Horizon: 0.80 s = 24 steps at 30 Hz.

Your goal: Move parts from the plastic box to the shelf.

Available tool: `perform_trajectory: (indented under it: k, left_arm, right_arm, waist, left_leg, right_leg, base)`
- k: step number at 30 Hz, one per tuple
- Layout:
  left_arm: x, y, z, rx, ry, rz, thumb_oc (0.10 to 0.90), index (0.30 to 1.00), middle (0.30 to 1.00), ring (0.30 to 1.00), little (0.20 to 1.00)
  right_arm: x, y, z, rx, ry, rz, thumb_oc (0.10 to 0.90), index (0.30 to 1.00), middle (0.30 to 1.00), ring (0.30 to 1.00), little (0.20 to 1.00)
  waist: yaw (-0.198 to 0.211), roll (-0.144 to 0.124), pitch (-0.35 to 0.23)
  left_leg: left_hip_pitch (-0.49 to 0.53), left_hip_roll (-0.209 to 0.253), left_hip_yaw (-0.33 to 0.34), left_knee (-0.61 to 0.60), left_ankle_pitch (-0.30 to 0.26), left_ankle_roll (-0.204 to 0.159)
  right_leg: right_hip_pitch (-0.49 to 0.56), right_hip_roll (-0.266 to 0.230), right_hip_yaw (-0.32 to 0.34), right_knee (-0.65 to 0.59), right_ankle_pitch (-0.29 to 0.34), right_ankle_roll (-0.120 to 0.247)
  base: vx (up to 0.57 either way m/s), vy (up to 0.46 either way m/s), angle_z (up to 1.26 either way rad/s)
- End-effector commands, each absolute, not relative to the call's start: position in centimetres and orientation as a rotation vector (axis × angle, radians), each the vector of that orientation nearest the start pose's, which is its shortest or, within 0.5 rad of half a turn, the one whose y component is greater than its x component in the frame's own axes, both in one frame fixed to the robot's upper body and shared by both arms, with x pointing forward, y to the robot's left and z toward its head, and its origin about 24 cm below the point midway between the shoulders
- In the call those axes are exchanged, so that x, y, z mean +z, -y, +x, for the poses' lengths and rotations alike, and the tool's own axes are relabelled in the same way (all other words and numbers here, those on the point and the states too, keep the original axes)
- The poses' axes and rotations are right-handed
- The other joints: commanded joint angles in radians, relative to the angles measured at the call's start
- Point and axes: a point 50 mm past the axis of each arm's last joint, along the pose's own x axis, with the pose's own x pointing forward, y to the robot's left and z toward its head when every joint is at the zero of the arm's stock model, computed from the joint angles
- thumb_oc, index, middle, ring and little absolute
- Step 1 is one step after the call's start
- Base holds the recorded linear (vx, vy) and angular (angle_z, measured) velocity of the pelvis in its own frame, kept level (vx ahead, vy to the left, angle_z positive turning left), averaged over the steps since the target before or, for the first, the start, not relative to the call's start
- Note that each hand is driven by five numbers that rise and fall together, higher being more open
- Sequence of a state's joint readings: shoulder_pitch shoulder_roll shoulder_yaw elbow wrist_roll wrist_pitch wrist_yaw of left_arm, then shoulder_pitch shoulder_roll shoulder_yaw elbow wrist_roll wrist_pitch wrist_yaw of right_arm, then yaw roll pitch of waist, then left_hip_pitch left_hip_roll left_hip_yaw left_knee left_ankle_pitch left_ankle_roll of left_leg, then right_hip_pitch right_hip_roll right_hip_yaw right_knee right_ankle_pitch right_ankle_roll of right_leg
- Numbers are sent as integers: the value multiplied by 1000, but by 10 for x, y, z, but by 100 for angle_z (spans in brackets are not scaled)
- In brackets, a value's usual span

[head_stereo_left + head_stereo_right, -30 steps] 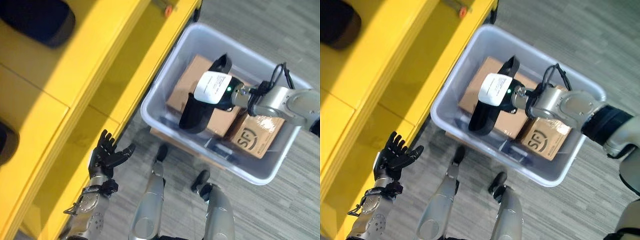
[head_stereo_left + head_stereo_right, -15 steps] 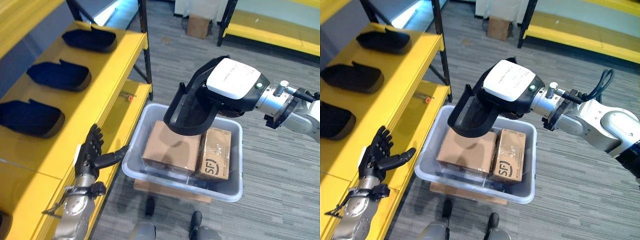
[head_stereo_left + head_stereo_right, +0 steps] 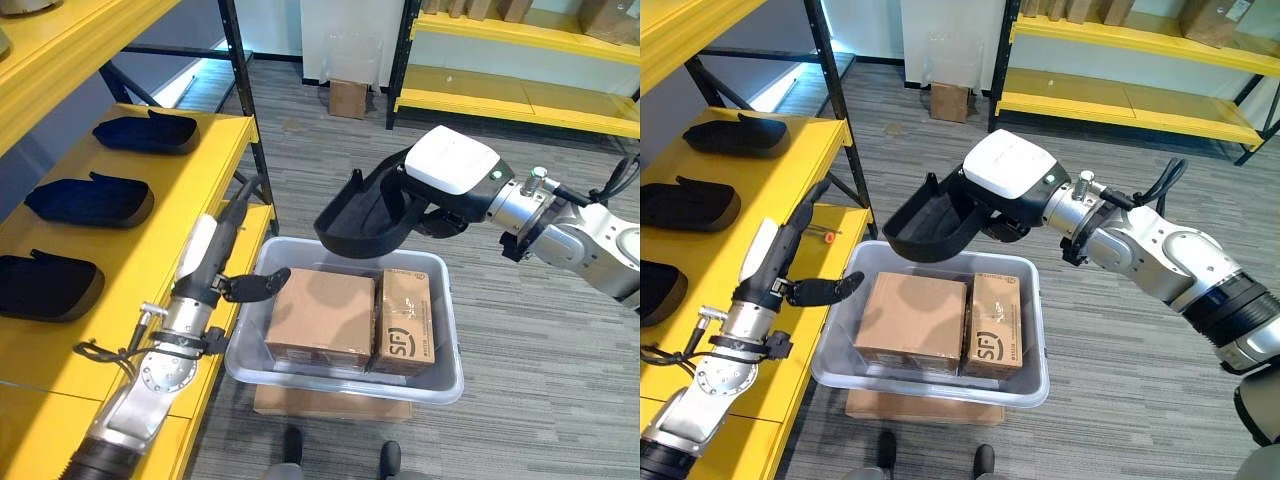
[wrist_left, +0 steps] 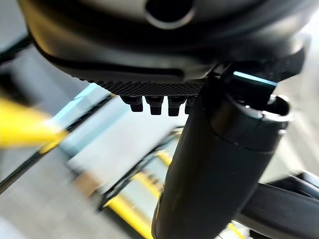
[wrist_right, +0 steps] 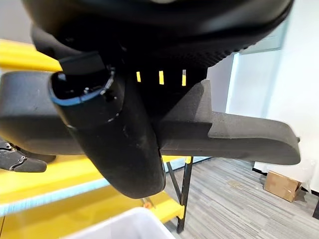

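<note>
Grey plank flooring runs between yellow shelves (image 3: 150,250), where three black parts (image 3: 90,200) already lie in a row. Above the plastic box (image 3: 345,375), which holds two cardboard cartons (image 3: 320,315), the right hand (image 3: 455,180) grips a black tray-shaped part (image 3: 365,215), its thumb curled over it. The left hand (image 3: 215,260) hangs beside the box's shelf-side rim, fingers straight, holding nothing, well apart from the part.

2 cartons (image 3: 320,315) side by side in plastic box (image 3: 445,375); shelf (image 3: 150,250) with 3 parts (image 3: 90,200) left of it.
</note>
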<state>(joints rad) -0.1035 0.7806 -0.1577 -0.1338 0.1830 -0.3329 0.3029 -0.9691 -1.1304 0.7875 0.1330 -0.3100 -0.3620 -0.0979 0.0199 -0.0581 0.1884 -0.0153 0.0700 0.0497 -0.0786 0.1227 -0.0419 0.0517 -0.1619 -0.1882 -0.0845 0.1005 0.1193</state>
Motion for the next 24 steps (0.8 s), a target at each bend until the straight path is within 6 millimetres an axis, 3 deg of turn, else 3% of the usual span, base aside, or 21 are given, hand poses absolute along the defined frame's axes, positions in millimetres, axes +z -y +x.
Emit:
perform_trajectory:
  k: [1,10,24]
  left_arm:
    - [178,-194,249,-94,868,927,900,1000,1000,1000,1000]
    - [182,-183,249,-98,962,1028,900,1000,1000,1000,1000]
    - [180,-168,251,-100,992,986,900,1000,1000,1000,1000]
  right_arm:
    - [295,169,321,223,973,-1363,400,300,300,300,300]
    - [289,171,328,181,949,-1273,400,300,300,300,300]
    - [293,162,331,152,983,-1203,400,300,300,300,300]
  waist:
    - [3,-32,-151]
    - [-6,-30,-163]
    - [-11,-37,-160]
  left_leg:
    - [84,50,43,-5,-118,-33]
    - [103,54,54,-9,-123,-34]
    - [101,55,53,-9,-123,-33]
  right_leg:
    - [1,-51,0,74,-33,82]
    - [14,-48,13,59,-31,80]
    - [23,-47,13,45,-25,76]
  base:
    - [0,0,0]
    - [-14,0,-5]
    - [-2,0,0]
